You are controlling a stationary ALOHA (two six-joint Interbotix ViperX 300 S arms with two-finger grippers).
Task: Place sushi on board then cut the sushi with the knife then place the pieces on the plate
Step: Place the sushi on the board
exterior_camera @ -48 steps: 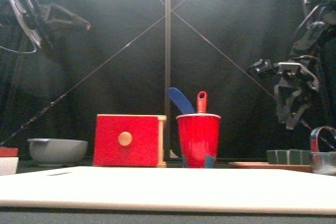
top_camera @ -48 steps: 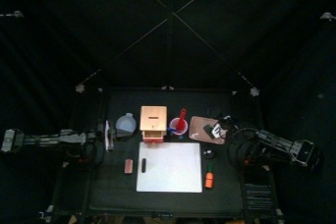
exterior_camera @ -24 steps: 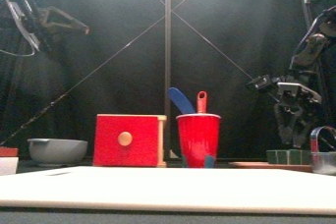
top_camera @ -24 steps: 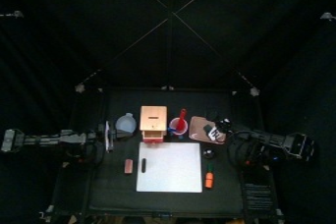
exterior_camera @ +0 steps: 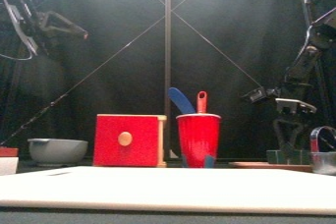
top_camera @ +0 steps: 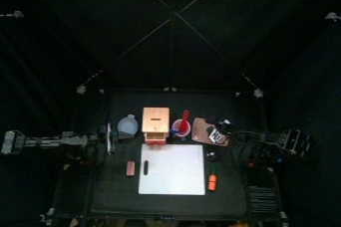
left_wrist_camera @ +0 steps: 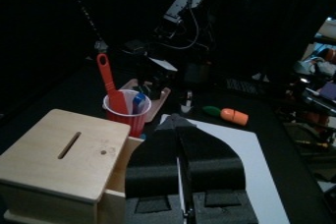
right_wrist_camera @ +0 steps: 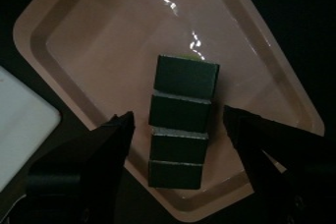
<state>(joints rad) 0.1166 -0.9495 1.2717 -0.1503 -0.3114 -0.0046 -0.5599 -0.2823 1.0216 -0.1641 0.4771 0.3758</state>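
The black table (top_camera: 102, 189) carries a white board (top_camera: 173, 169) at its near middle, lying flat and bare.

The left arm (top_camera: 47, 141) rests at the table's left edge. The left gripper (left_wrist_camera: 184, 138) is clenched on nothing, its jaws pressed together, and points across the table toward the right.

The right arm (top_camera: 273, 143) reaches in from the right and holds the right gripper (right_wrist_camera: 183, 122) low over the tray. Its jaws are spread wide, one on each side of the sushi. Neither jaw shows contact with the roll.

The wooden box (exterior_camera: 129, 140), with its red front, stands just beyond the board's far edge. The pink tray (right_wrist_camera: 79, 46) lies at the far right, past the board's far right corner. The blue-grey bowl (exterior_camera: 57, 150) sits left of the box. The red cup (exterior_camera: 198, 140) stands between box and tray, just beside the box.

The sushi (right_wrist_camera: 182, 100), a row of four dark green blocks joined together, lies inside the tray, not on the board.

A blue knife (exterior_camera: 178, 98) and a red knife (exterior_camera: 201, 101) stand in the cup, handles up.

An orange toy (top_camera: 212, 181) lies just beside the board's near right edge. A small red-and-white toy (top_camera: 131, 167) lies left of the board.
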